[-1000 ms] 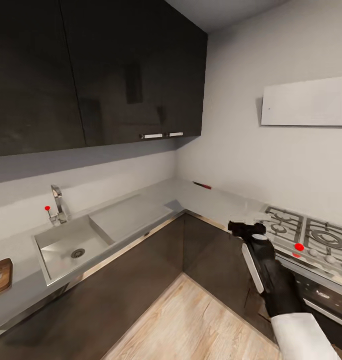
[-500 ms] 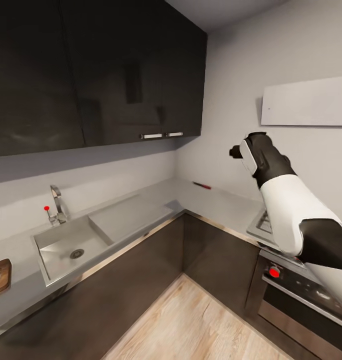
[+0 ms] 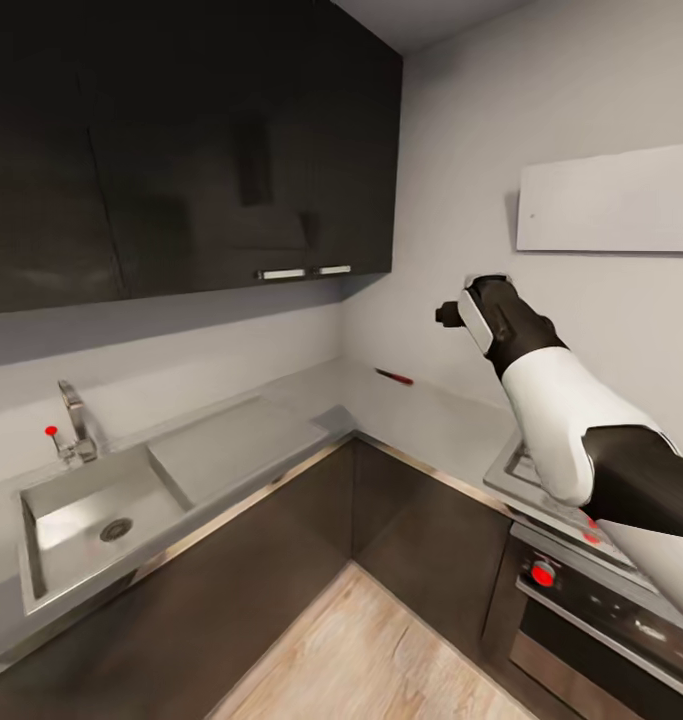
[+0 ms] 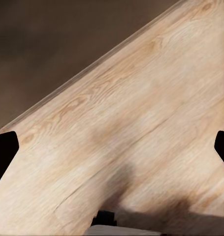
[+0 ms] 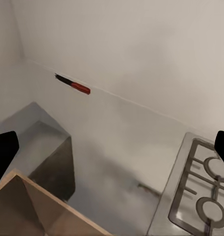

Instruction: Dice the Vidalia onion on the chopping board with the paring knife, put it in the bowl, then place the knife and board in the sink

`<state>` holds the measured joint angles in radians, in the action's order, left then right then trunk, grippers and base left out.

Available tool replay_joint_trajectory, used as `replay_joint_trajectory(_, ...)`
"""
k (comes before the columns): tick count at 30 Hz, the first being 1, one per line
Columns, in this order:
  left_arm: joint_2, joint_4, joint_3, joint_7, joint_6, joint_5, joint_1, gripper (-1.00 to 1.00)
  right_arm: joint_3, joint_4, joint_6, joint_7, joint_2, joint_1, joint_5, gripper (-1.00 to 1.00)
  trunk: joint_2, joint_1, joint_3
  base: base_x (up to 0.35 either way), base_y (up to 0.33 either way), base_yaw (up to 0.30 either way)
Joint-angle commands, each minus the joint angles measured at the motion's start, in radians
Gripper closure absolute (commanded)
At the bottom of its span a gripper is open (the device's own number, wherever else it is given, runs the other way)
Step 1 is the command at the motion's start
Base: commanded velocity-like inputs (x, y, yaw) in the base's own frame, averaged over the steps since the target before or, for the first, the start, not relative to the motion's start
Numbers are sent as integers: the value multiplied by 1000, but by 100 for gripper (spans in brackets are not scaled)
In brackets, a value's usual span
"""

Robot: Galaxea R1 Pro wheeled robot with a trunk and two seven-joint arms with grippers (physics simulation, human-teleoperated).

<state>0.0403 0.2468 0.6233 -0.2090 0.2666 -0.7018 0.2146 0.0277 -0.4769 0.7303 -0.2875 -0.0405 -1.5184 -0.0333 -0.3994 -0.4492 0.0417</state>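
Since half a second ago camera panned right, right arm (image 3: 541, 400) nudged toward 8 o'clock | paring knife (image 3: 393, 377) lay on surface (image 3: 436, 420) against wall, 11 o'clock of right jaws (image 3: 447, 314) | both jaws spread, empty | advice: descend over reddish handle, square to it | count: one knife, one sink (image 3: 91, 520), one tap (image 3: 73, 425).

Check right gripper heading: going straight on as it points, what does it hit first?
Probably the countertop, between the paring knife and the stove. The right gripper is open; depth is unclear.
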Motion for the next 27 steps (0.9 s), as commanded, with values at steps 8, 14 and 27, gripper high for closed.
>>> replay_joint_trajectory(8, -19, -80, 10, -10, -77, -5, 0, -100, 3, 18, -23, 5, -2, 0, -5, -100, -1, -1, 0, 222, -176, 0)
replay_joint_trajectory(14, -29, -188, 9, -8, 49, -7, 0, -100, 4, 27, -35, 11, -6, 0, -5, -100, -1, -1, 0, 35, -28, 0)
replay_joint_trajectory(27, -90, -322, 9, -5, 268, -8, 0, -100, 5, 73, -99, 11, -9, 0, -4, -100, -1, -1, 0, 2, -2, 0)
